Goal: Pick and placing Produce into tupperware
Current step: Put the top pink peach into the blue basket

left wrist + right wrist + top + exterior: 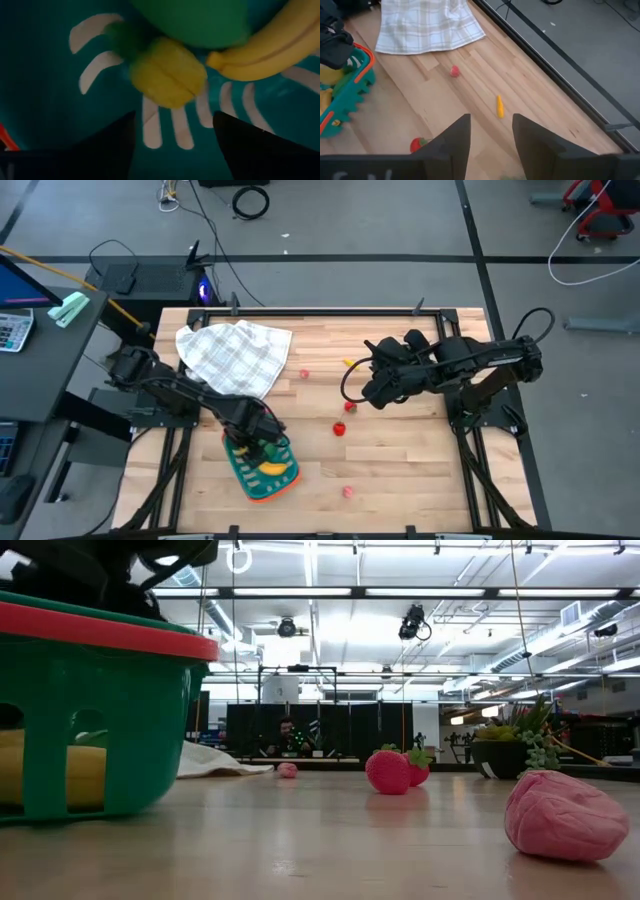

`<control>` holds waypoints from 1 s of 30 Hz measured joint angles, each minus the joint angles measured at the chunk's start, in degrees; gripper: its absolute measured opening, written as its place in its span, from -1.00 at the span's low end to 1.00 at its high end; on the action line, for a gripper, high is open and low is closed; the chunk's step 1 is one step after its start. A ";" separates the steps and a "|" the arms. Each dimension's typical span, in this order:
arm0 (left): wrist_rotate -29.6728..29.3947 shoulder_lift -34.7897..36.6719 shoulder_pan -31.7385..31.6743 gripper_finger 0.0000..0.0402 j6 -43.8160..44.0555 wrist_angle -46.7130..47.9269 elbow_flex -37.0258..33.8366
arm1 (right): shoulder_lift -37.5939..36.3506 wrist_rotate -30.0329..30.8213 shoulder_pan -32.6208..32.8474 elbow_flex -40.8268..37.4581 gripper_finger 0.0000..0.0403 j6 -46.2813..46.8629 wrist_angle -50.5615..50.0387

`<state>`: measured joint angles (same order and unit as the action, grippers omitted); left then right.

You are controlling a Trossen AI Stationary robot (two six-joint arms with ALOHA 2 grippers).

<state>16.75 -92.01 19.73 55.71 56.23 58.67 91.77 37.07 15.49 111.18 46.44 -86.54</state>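
The teal tupperware with its orange rim lies near the table's near-left corner; the low view shows its wall. Inside it lie a yellow pineapple, a banana and a green vegetable, all on the pale ribbed bottom. My left gripper hangs open just above the pineapple. My right gripper is partly closed above the table's middle. Ahead of it lies the tiny orange piece. Small red pieces rest on the wood.
A white checked cloth lies bunched at the far left, close to the tupperware. In the low view, two red strawberries and a pink piece stand on the table. A potted plant is at the far right. Bare wood stretches between the arms.
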 joint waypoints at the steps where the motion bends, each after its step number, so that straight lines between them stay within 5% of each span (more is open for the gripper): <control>1: 0.02 0.00 0.00 0.35 0.00 -0.13 0.51 | 0.00 -0.01 0.00 0.00 -0.23 0.00 0.01; 14: 1.33 0.02 -4.09 0.29 -12.70 5.29 20.04 | 0.00 0.64 0.00 0.00 -0.23 0.09 0.23; 19: -10.13 0.09 -9.88 0.31 -22.76 7.66 27.59 | 0.00 0.69 0.00 0.00 -0.23 0.11 1.48; 25: -12.79 0.17 -20.29 0.31 -37.14 6.27 26.47 | 0.00 0.64 0.00 0.00 -0.23 0.13 3.10; 30: -12.72 0.08 -27.84 0.27 -46.26 -5.72 18.72 | 0.02 0.64 0.00 0.00 -0.23 0.58 5.04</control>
<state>4.04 -91.93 -8.11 9.45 50.51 77.39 91.79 37.71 15.49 111.18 47.01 -81.50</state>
